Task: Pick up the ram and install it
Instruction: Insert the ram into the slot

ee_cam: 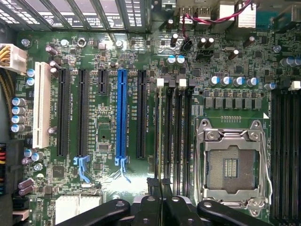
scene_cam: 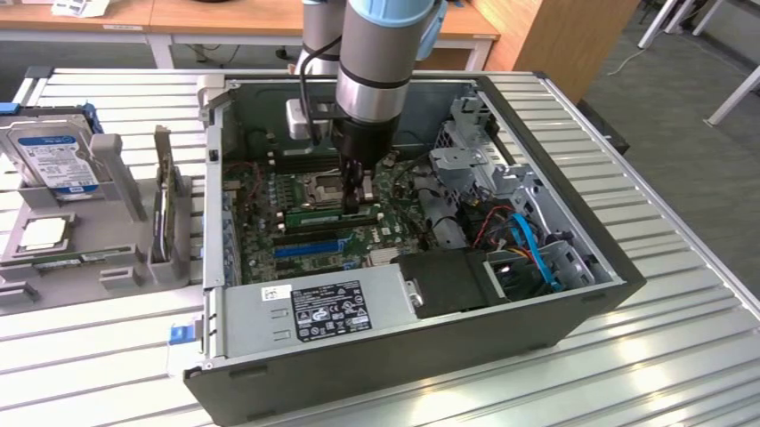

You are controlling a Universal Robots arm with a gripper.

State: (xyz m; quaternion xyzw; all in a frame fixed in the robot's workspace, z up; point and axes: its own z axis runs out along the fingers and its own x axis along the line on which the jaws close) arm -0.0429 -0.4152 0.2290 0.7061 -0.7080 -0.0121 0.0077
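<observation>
1. Exterior view: the gripper point(scene_cam: 356, 203) hangs inside the open case point(scene_cam: 392, 365), its fingers pinched together on the ram point(scene_cam: 311, 216). The ram is a green strip running from the fingertips toward 9 o'clock, low over the board point(scene_cam: 267, 191).
2. Wrist view: the gripper point(ee_cam: 158, 181) clamps the ram point(ee_cam: 157, 136) edge-on. It shows as a thin line alongside the memory slots point(ee_cam: 178, 132), between the blue slot point(ee_cam: 122, 113) and the socket point(ee_cam: 233, 165).
3. Whether the ram sits in a slot or just above one, I cannot tell. Its chips do not show edge-on.
4. The case lies on a slatted metal table point(scene_cam: 665, 356). A hard drive point(scene_cam: 53, 156) stands at the case's 9 o'clock, a wooden desk point(scene_cam: 238, 18) at 12, and grey carpet point(scene_cam: 677, 71) at 2.
</observation>
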